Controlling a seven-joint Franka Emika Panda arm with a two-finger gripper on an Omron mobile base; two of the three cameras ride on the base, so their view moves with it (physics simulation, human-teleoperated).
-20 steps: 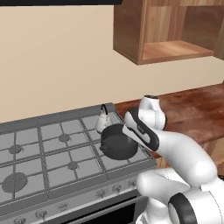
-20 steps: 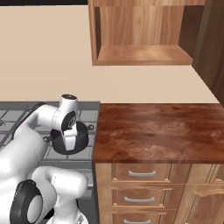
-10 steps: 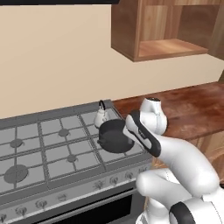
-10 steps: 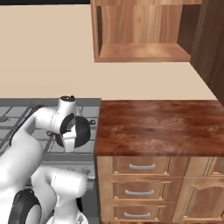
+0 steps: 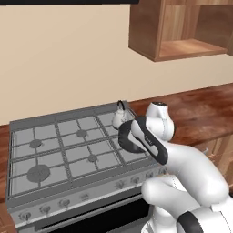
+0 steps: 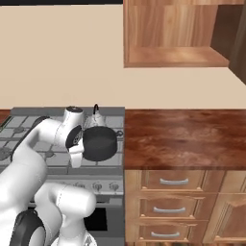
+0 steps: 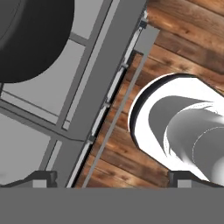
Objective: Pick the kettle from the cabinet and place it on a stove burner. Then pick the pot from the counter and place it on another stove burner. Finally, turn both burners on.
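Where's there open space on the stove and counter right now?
Free: the stove's left and middle burners, and the counter between stove edge and wall. Crowded: the stove's right side, where kettle, pot and the arm bunch together.

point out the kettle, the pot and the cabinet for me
kettle (image 6: pixel 98 119), right base view, on its pale body below the handle
pot (image 6: pixel 100 143), right base view, on its dark side wall
cabinet (image 6: pixel 175 56), right base view, on its bare shelf board
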